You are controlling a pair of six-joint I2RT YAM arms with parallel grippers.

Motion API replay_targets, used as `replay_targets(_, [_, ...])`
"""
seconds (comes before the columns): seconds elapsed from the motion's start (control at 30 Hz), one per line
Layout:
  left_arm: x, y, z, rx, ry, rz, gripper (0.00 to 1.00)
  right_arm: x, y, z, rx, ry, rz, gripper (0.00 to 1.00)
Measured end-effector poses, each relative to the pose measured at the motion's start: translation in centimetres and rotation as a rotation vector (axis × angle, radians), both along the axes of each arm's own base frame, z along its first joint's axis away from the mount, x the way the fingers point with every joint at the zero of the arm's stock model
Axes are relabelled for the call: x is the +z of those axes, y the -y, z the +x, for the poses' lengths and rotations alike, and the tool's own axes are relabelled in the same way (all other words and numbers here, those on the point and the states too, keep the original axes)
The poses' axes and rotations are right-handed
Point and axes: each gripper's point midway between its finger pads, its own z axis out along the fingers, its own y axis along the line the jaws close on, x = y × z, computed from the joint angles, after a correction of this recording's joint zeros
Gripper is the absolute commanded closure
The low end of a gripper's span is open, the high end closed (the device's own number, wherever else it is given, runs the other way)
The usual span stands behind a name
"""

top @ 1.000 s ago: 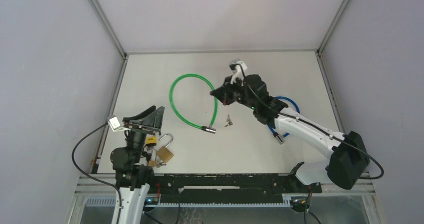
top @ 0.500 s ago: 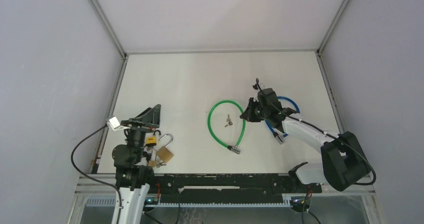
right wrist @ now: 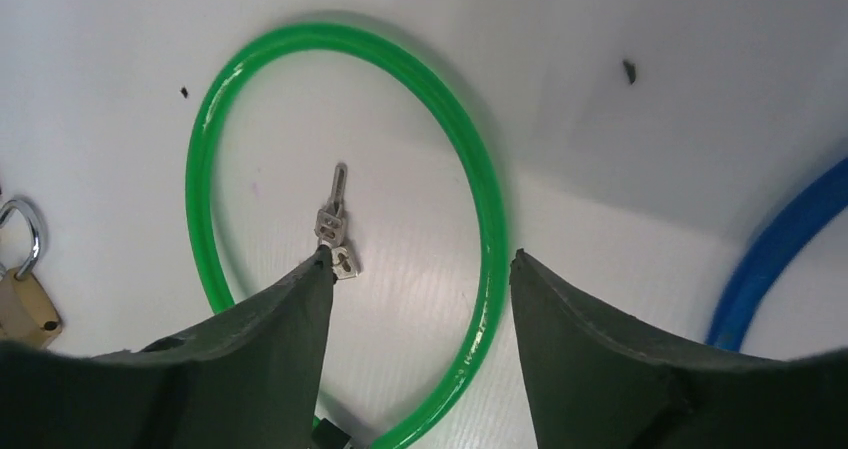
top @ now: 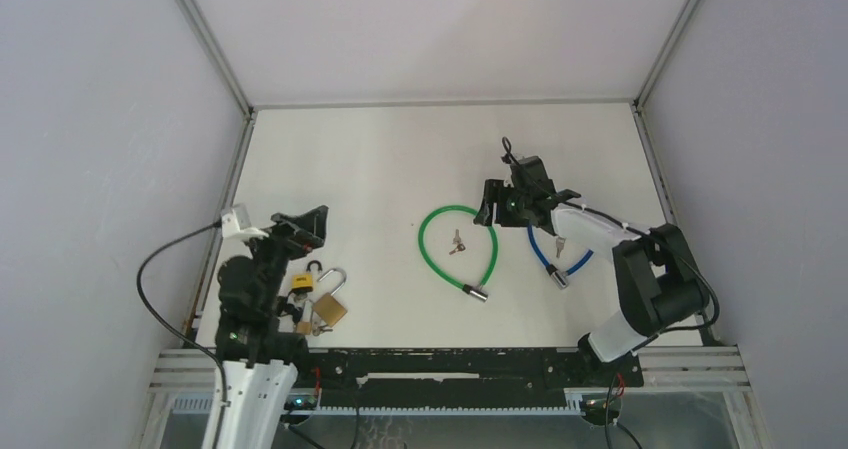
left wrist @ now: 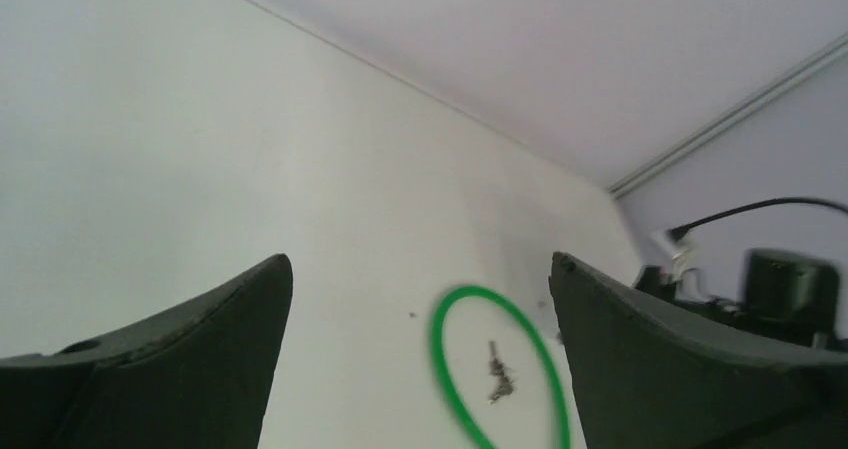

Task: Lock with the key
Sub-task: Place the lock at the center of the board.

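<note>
Silver metal keys (right wrist: 335,224) lie inside the green cable loop (right wrist: 488,219), just ahead of the right hand (right wrist: 418,269), which is spread apart and empty. Centre the hand over them before closing.

A green cable lock (top: 421,241) lies flat near the middle of the surface, curled into a closed loop, its metal end (top: 478,292) toward the near edge. A small bunch of silver keys (top: 457,242) lies inside the loop, clear of the cable. A blue cable lock (top: 536,248) lies just beside it toward the right edge. Brass padlocks (top: 328,307) sit by the near-left corner.
</note>
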Motion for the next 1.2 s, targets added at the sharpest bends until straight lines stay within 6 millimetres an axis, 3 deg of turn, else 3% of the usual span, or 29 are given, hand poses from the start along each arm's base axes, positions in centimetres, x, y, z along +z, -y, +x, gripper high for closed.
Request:
replay_targets(0.1, [1.9, 0.0, 0.2, -0.039, -0.135, 0.225, 0.0, 1.9, 0.0, 0.4, 0.015, 0.073, -0.03, 0.22])
replay_targets(0.2, [6.3, -0.2, 0.6, -0.132, -0.246, 0.515, 0.07, 4.0, 0.0, -0.2, 0.046, 0.148, -0.074, 0.21])
replay_targets(0.27, [6.8, -0.7, 1.0, -0.224, -0.37, 0.718, 0.08, 5.5, -0.9, -1.0, 0.092, 0.206, -0.095, 0.21])
replay_targets(0.3, [6.0, -1.0, 1.4, -0.264, -0.431, 0.78, 0.07, 6.0, -1.4, -1.5, 0.119, 0.224, -0.101, 0.21])
replay_targets(0.37, [1.6, -2.2, 1.4, -0.364, -0.645, 0.901, 0.02, 6.9, -2.7, -2.7, 0.181, 0.26, -0.107, 0.21])
replay_targets(0.43, [-4.1, -3.7, 0.1, -0.456, -0.901, 0.967, 0.0, 7.4, -4.1, -3.9, 0.237, 0.288, -0.109, 0.21])
replay_targets(0.53, [-9.8, -5.0, -2.3, -0.552, -1.184, 0.983, 0.0, 7.9, -5.4, -5.9, 0.302, 0.322, -0.117, 0.21])
replay_targets(0.63, [-11.5, -5.6, -3.2, -0.574, -1.294, 0.986, 0.0, 7.9, -5.6, -8.1, 0.342, 0.349, -0.12, 0.21])
replay_targets(0.8, [-14.7, -6.1, -2.0, -0.536, -1.379, 0.977, 0.0, 6.9, -3.9, -10.2, 0.339, 0.353, -0.126, 0.21])
replay_targets(0.93, [-18.5, -6.0, -2.1, -0.542, -1.477, 0.932, 0.02, 6.5, -3.0, -10.0, 0.307, 0.36, -0.162, 0.21])
replay_targets(1.1, [-20.2, -6.1, -2.5, -0.503, -1.539, 0.891, 0.13, 5.5, -1.6, -8.8, 0.252, 0.342, -0.22, 0.21])
replay_targets(1.2, [-21.1, -6.7, -2.5, -0.449, -1.593, 0.875, 0.29, 4.3, -0.7, -8.2, 0.225, 0.305, -0.258, 0.21])
